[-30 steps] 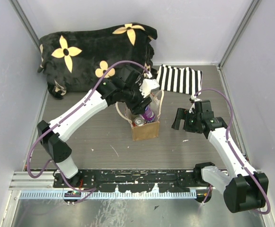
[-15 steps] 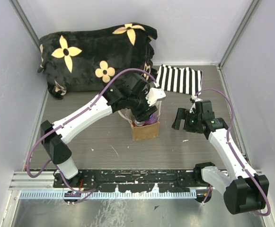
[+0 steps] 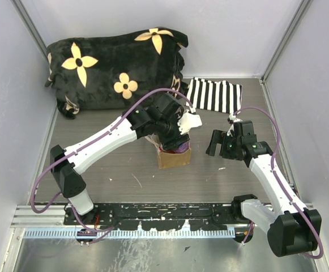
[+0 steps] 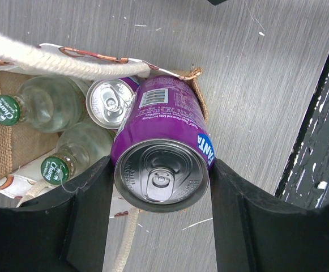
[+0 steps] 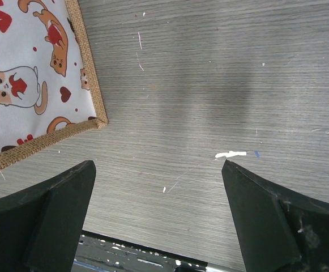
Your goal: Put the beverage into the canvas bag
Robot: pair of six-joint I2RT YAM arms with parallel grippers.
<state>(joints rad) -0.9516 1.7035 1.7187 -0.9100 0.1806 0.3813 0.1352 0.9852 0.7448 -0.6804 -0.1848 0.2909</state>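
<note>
The canvas bag point(image 3: 174, 159) stands mid-table, with a tan burlap wall point(image 4: 18, 148) and a cream rope handle point(image 4: 51, 61). Its cat-printed side shows in the right wrist view point(image 5: 34, 68). My left gripper point(image 3: 174, 135) is over the bag's opening, shut on a purple Fanta can point(image 4: 161, 141). The can is tilted, with its base inside the bag's near corner. Two green-capped glass bottles point(image 4: 45, 105) and a silver-topped can point(image 4: 109, 103) stand inside the bag. My right gripper point(image 3: 216, 141) is open and empty, low over the table to the right of the bag point(image 5: 157, 167).
A black cushion with yellow flowers point(image 3: 113, 62) lies at the back left. A black-and-white striped cloth point(image 3: 214, 95) lies at the back right. A black rail point(image 3: 164, 212) runs along the near edge. Walls close in both sides.
My left gripper has moved right and down over the bag's opening with the purple can, and now covers the bag's contents in the top view. The right arm has barely moved.
</note>
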